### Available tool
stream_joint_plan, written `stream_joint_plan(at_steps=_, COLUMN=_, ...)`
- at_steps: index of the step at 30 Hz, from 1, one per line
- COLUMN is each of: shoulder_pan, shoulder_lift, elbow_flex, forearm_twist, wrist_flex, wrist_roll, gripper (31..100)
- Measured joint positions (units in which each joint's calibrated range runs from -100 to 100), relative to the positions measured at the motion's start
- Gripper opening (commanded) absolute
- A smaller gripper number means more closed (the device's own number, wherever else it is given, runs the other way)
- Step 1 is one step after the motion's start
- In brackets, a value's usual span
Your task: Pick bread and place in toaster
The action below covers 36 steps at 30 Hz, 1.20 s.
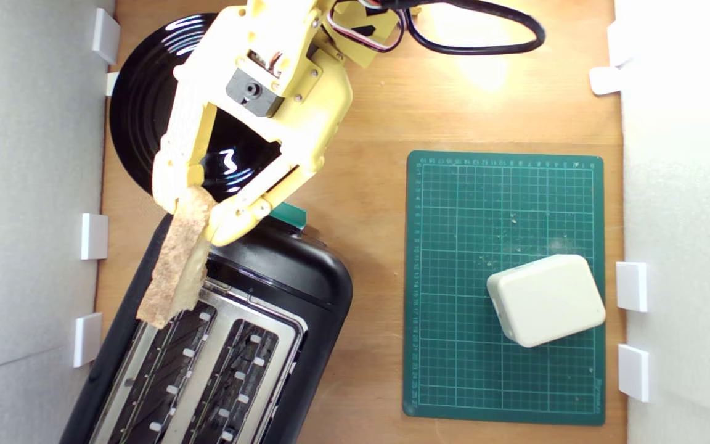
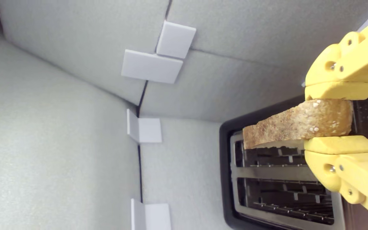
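- The yellow pincer (image 1: pixel 201 213) squeezes the bread (image 1: pixel 176 262) tight at one end.
- The bread hangs in the air over the toaster (image 1: pixel 306 290). In the exterior view it sits above the slot nearer the view's left.
- The bread is not in a slot yet. In the wrist view (image 2: pixel 299 126) it floats just above the first slot, with its crust side showing.
- The toaster stands on the wooden tabletop (image 1: pixel 379 123), turned at a slant.
- The bread may not line up with the slot. Then its far end could bump the silver top plate (image 1: pixel 296 330) and get stuck on it.
- The pincer holds only one end, so the bread could tip or twist when it touches metal.
- If the pincer lets go too soon, the bread could fall flat across the top, or slip off the side by the grey wall (image 1: pixel 22 185).
- The pincer could also knock the toaster if it goes down too far.
- A black plate (image 1: pixel 139 111) lies behind the arm. A cream block (image 1: pixel 546 299) rests on a green mat (image 1: pixel 453 370), well apart.
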Motion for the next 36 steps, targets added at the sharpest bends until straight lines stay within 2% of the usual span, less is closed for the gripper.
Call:
stream_joint_plan(at_steps=13, shoulder_pan=0.0, shoulder_lift=2.52, elbow_flex=-2.77, forearm_twist=0.0, wrist_flex=2.63, wrist_roll=2.38, gripper=56.3)
stream_joint_plan(at_steps=19, shoulder_pan=0.0, shoulder_lift=3.28, elbow_flex=-3.88, forearm_twist=-1.6, wrist_flex=4.49, wrist_roll=2.69, gripper=56.3)
stream_joint_plan(at_steps=35, shoulder_pan=0.09, shoulder_lift=8.15, elbow_flex=-6.66, forearm_twist=-1.16, wrist_flex=4.58, wrist_roll=2.69, gripper=56.2)
stream_joint_plan(at_steps=36, shoulder_pan=0.27, shoulder_lift=9.16, elbow_flex=-7.67, forearm_twist=-2.13, wrist_flex=4.58, wrist_roll=2.69, gripper=56.2)
